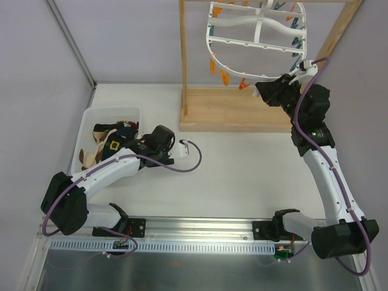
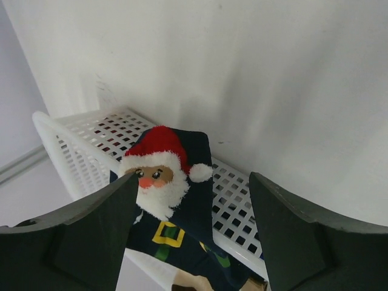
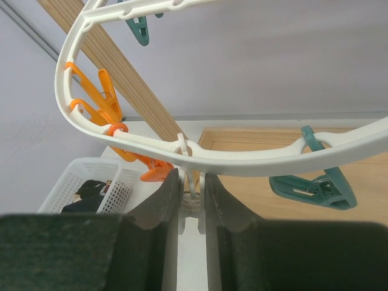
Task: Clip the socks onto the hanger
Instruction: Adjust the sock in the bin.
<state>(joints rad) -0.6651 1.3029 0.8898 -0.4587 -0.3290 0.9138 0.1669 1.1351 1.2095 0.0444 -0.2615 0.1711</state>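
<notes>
Left wrist view: left gripper (image 2: 194, 189) spread wide above a Santa sock (image 2: 173, 182) lying in the basket (image 2: 73, 130) at the left. Right gripper (image 3: 191, 180), far right, is pinching a white peg (image 3: 190, 189) under the hanger (image 3: 254, 160) on the wooden stand (image 1: 233, 109).

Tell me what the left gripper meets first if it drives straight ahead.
The Santa sock, draped over the white basket, sits between the open jaws of the left gripper; how far off is unclear.

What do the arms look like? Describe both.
The left arm and right arm match: white links, black joints, a purple cable along each. Their fingers are dark, broad wedges.
</notes>
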